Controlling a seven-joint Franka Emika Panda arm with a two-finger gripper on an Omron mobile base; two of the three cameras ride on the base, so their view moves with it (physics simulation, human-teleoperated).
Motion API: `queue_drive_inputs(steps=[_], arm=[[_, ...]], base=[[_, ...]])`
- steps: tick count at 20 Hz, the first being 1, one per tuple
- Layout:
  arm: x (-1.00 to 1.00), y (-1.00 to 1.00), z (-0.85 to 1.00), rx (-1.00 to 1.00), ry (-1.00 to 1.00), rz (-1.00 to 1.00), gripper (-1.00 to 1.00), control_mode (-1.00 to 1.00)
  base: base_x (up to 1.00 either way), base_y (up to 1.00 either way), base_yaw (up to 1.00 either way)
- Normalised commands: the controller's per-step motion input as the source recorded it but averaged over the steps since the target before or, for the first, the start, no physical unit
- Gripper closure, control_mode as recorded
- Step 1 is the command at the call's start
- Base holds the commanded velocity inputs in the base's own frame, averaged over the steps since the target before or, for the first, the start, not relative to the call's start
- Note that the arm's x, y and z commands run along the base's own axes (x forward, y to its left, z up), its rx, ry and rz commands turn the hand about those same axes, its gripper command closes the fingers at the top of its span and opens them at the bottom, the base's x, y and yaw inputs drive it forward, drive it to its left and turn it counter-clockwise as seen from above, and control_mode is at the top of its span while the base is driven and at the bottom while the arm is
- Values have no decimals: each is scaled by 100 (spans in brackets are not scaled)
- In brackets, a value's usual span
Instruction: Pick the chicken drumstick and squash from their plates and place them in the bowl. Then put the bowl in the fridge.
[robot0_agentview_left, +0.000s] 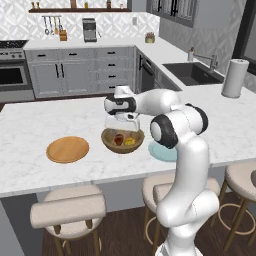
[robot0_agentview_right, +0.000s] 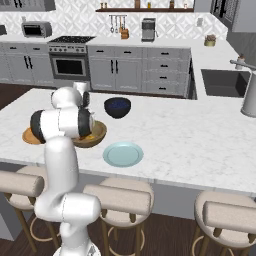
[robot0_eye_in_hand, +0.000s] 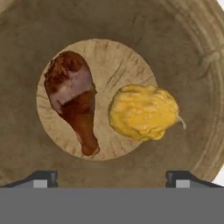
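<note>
Wooden bowl on counter, between orange-tan plate and blue-green plate. Drumstick and squash both lie in bowl, side by side, not touching.

Fingers spread wide, holding nothing, hovering right above bowl.

Risks (judgement):
- Bowl wide, shallow: a rim grip off-centre could tip it and roll food out, squash esp.
- Fingers coming straight down may hit squash or drumstick, not rim.
- Carry to fridge: any tilt could spill contents.
- Navy bowl nearby behind; arm swing could knock it.

Counts: 1 drumstick, 1 squash, 2 plates, 1 wooden bowl, 1 navy bowl.
</note>
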Motion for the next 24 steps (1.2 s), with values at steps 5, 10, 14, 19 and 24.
queue_drive_inputs(steps=[5, 10, 14, 19, 24], arm=[[-100, -17, 24, 7, -11, 24, -100, -100], [-82, 0, 20, 6, -6, 42, -100, -100], [-19, 0, 36, 6, -1, 47, -100, -100], [7, 0, 15, 5, 0, 47, -100, -100], [18, 10, 7, 0, 8, 36, -100, -100]], base=[[0, 0, 0], [0, 0, 0], [0, 0, 0], [0, 0, 0], [0, 0, 0]])
